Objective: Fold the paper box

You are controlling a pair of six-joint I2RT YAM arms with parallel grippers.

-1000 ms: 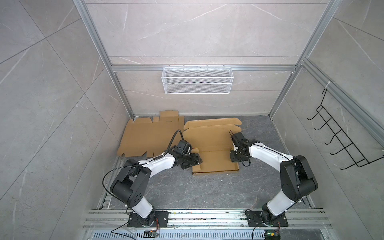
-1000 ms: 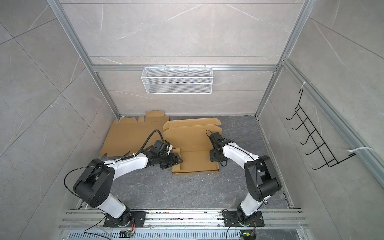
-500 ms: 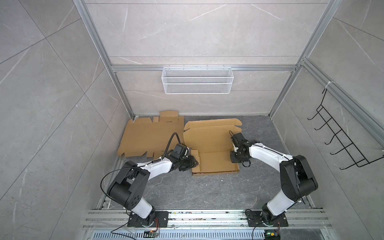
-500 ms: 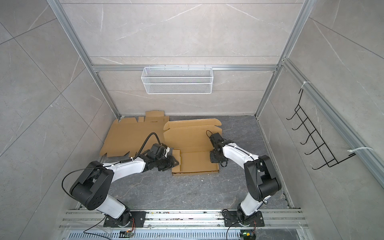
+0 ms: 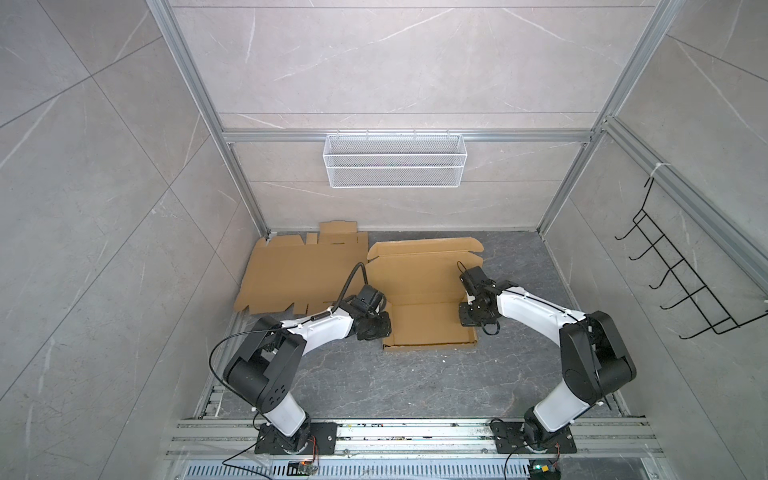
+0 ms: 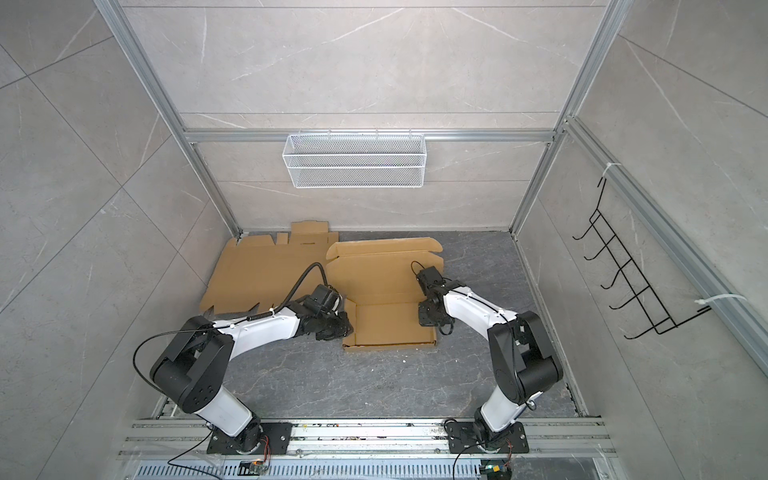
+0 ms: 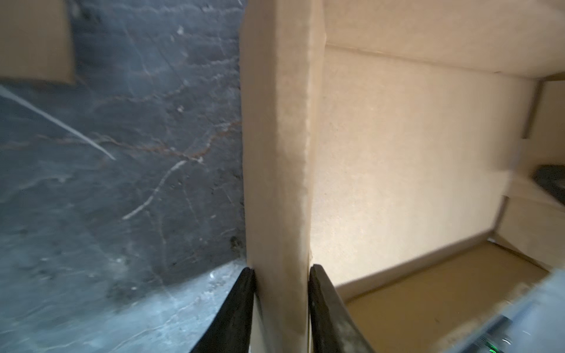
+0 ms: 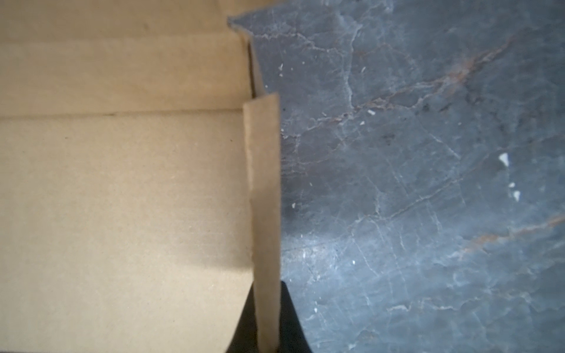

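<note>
At the far left a flat cardboard blank (image 5: 299, 274) lay on the dark tabletop (image 5: 374, 386), tucked toward the back corner. Just beside its near right edge, the left gripper (image 7: 279, 275) was closing on the paper box (image 5: 428, 328), its jaws narrowed with one finger at each face of the upright left side wall (image 7: 275, 152). The paper box sat mid-table, its tray toward the front and its lid (image 5: 419, 274) folded back open toward the rear wall, below the wire basket (image 5: 395, 166) mounted there. On the tray's other side, the right gripper (image 8: 267, 290) pinched the upright right side wall (image 8: 264, 183) between nearly closed jaws. A black hook rack (image 5: 681, 270) hung on the right-hand wall
</note>
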